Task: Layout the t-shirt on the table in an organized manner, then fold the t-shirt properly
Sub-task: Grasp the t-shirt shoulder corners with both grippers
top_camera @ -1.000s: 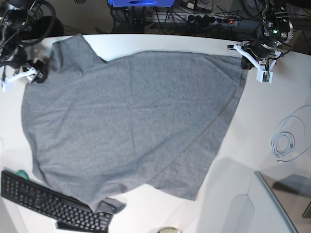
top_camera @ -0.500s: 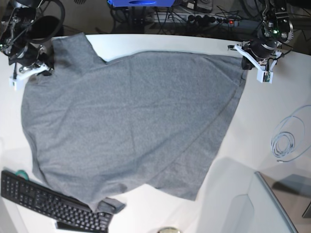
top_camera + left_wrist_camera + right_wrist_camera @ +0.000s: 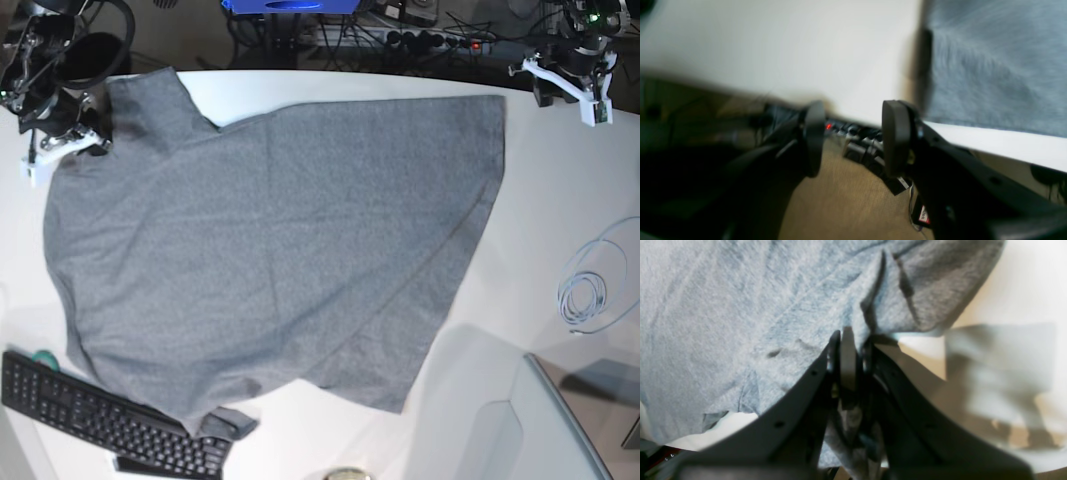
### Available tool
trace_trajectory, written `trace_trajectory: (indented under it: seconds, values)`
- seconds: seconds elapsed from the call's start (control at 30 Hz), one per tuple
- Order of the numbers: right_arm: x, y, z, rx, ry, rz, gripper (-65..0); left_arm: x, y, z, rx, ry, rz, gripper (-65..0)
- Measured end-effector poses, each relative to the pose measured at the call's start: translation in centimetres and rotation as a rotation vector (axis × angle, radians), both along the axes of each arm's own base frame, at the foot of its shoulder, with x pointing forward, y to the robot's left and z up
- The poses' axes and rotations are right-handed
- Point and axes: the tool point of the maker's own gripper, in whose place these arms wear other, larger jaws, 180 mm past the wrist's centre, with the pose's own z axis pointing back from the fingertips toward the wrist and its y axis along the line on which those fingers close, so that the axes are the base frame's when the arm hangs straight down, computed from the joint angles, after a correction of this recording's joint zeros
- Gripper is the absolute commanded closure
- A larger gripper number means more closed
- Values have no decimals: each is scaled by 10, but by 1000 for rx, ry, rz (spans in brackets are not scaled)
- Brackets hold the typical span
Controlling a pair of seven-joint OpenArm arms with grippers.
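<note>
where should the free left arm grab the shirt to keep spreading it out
Probably the far hem corner of the shirt, coming in from the table edge beside it. That corner lies flat with bare table around it, nearest the open left gripper. The right gripper is shut on the sleeve edge.

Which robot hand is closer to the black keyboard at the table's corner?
The right hand, shut on the grey t-shirt, is on the black keyboard's side. The left hand is open at the diagonally opposite corner.
</note>
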Motion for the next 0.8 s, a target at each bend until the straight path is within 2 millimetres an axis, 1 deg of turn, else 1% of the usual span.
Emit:
trace_trajectory:
  seconds: [0.03, 0.17, 0.2, 0.23, 0.27, 0.3, 0.33, 0.37, 0.43, 0.47, 0.5, 0.6, 0.7, 0.8]
  values:
    - [0, 0, 0, 0, -1, 0, -2, 2, -6, 1, -12, -5, -24, -276]
    - [0, 1, 0, 1, 0, 2, -2, 26, -60, 15, -112, -107, -170, -283]
    - [0, 0, 0, 0, 0, 3, -2, 30, -69, 17, -136, -129, -178, -283]
    - [0, 0, 0, -2, 0, 4, -2, 34, -73, 17, -147, -141, -166, -285]
    - [0, 0, 0, -2, 0, 3, -2, 35, -73, 13, -151, -138, -154, -291]
    - [0, -1, 0, -3, 1, 4, -2, 36, -72, 8, -159, -133, -145, -319]
    - [0, -1, 0, -3, 0, 4, -2, 37, -70, 4, -164, -129, -138, -364]
    - [0, 0, 0, -2, 0, 4, -2, 36, -68, 0, -166, -122, -131, -423]
    - [0, 0, 0, -2, 1, 4, -2, 30, -67, -9, -179, -96, -117, -528]
    - [0, -1, 0, -2, 1, 4, -2, 27, -67, -15, -190, -84, -109, -563]
    - [0, -1, 0, -2, 1, 4, -2, 25, -68, -22, -209, -75, -98, -579]
    - [0, 0, 0, -3, 1, 6, -2, 29, -65, -38, -232, -45, -90, -579]
    - [0, -1, 0, -4, 1, 6, -2, 40, -59, -40, -235, -63, -85, -579]
    - [0, -1, 0, -4, 1, 7, -2, 37, -63, -50, -264, -46, -69, -579]
